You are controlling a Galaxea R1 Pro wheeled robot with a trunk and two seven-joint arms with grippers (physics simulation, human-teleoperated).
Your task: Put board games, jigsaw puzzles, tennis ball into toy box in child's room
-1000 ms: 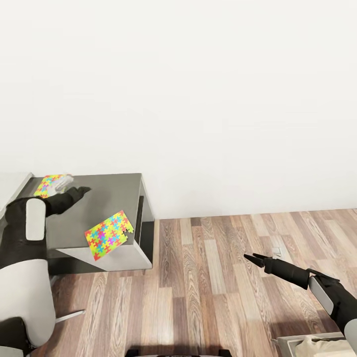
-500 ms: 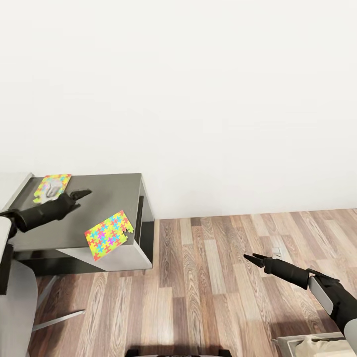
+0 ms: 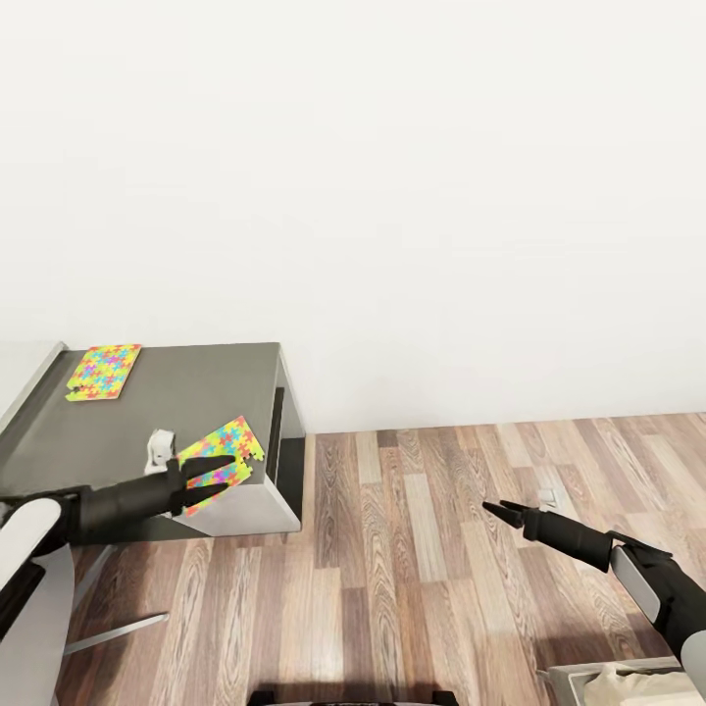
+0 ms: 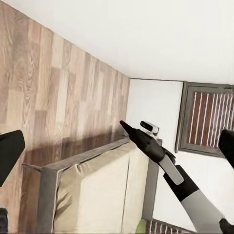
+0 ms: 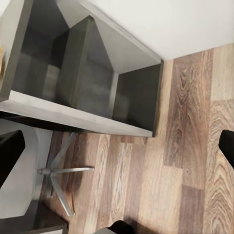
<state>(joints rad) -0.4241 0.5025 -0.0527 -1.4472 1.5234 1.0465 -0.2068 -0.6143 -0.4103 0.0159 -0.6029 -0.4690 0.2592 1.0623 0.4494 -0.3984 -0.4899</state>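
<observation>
Matt surfaces all round you, wood underfoot.
Your floor (image 3: 441,549) is grained wood plank; the table (image 3: 206,382) top looks smooth, matt grey; both jigsaw puzzles (image 3: 103,371) look flat, brightly printed card; the wall (image 3: 392,196) is plain matt white.

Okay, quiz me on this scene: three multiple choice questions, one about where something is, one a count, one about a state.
1. The left end effector is over:
A. the near jigsaw puzzle
B. the bed
C. the floor by the wall

2. Jigsaw puzzles on the table:
A. one
B. two
C. four

3. The right end effector is:
A. clamped on a ball
B. holding a puzzle
C. holding nothing, above the floor

Answers:
1 A, its fingers overlap the near jigsaw puzzle at the table edge.
2 B, that one plus the far puzzle.
3 C, only the wood floor lies beneath it.
</observation>
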